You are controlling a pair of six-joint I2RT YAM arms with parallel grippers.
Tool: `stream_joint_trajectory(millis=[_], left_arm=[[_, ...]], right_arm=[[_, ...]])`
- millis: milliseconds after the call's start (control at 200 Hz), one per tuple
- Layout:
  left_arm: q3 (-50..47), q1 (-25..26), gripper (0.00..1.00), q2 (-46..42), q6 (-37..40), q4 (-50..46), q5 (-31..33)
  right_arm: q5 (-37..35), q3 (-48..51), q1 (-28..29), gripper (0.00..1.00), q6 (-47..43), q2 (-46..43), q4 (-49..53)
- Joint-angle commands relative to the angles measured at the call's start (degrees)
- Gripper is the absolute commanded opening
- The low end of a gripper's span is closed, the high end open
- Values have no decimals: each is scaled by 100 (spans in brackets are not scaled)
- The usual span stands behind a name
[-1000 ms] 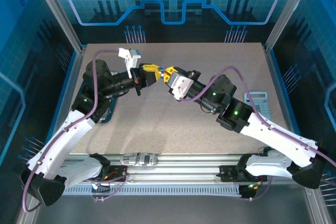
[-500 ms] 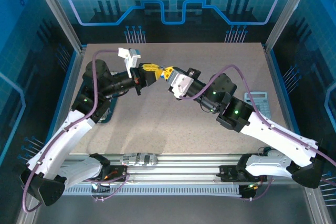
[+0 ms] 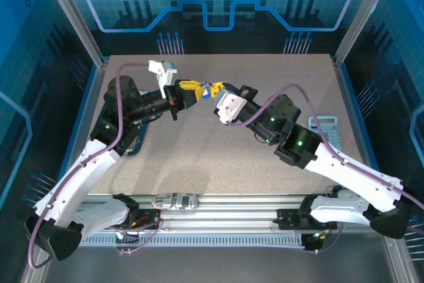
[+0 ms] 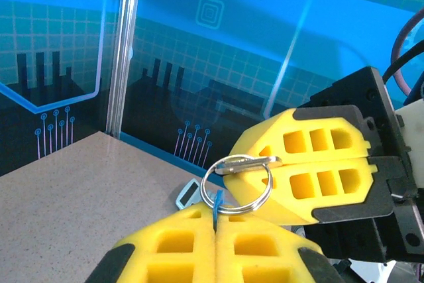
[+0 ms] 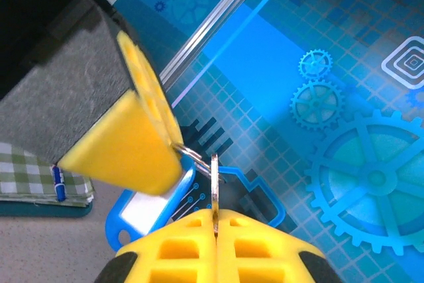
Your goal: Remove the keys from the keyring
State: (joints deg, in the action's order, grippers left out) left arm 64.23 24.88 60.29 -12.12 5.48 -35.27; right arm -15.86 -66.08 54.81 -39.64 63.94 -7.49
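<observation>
From above, the left gripper (image 3: 196, 87) and right gripper (image 3: 213, 89) meet tip to tip over the far part of the speckled table (image 3: 218, 157), with the keyring and its blue tag (image 3: 206, 88) between them. In the left wrist view the left gripper's jaws pinch a blue sliver of the keyring's tag, and just ahead the right gripper clamps a metal key on the ring. The right wrist view has the key edge-on in that gripper's closed seam, with blue wall panels (image 5: 331, 97) beyond.
</observation>
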Motion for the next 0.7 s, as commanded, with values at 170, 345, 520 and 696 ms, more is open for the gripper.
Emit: stream_joint_trajectory(millis=[170,345,520,696], left_arm=[[-65,12,0,-134,-96,264,-119],[-69,12,0,-99,-273,404,-191],[-7,8,0,-85,-323,375,-187],[-2,13,0,-53,-440,450,-196]], right_arm=[[37,310,63,0,-411,-295,-403],[218,520,158,0,-729,-320,-539],[184,640,398,0,-1373,-203,-532],[194,712,528,0,-1674,-160,-543]])
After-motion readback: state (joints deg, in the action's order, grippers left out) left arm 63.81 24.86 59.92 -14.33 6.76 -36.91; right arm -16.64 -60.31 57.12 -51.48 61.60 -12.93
